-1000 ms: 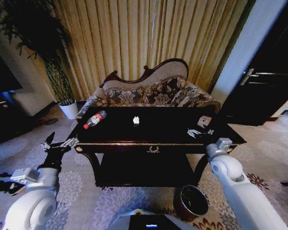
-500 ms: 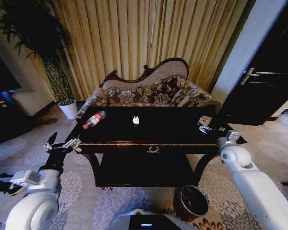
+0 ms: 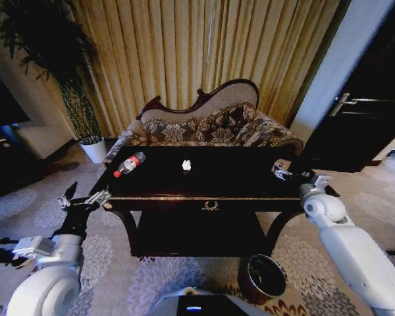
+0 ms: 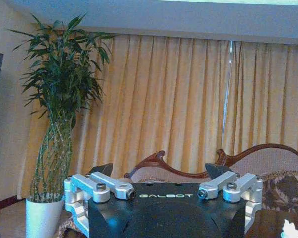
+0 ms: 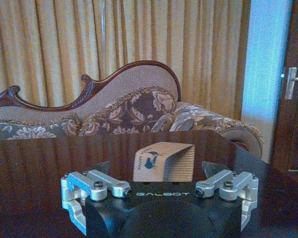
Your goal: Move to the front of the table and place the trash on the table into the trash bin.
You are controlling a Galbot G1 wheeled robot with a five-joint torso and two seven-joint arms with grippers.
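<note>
Nearest you, on the patterned carpet (image 3: 118,270) at the robot's right front, stands the trash bin (image 3: 261,278), reddish-brown with a dark inside, just beside the table's right leg. Your left gripper (image 3: 84,197) hangs off the table's left front corner, jaws spread wide and holding nothing. Above the bin, the table (image 3: 158,176) runs dark and glossy across the middle, with a gold emblem (image 3: 210,206) on its drawer. Your right gripper (image 3: 284,174) sits low over the table's right end, jaws spread and empty, and in the right wrist view a small pale packet (image 5: 164,161) stands on the wood just ahead of it, lined up between the fingers but not yet touched. Farther along the top lie a white crumpled scrap (image 3: 186,165) near the middle and a clear bottle (image 3: 130,164) with a red cap at the left end. Behind it all are the ornate sofa (image 3: 204,125) and gold curtains (image 3: 204,52). You appear to be reaching for the packet; next comes a short push forward, then closing on it before carrying it to the bin
</note>
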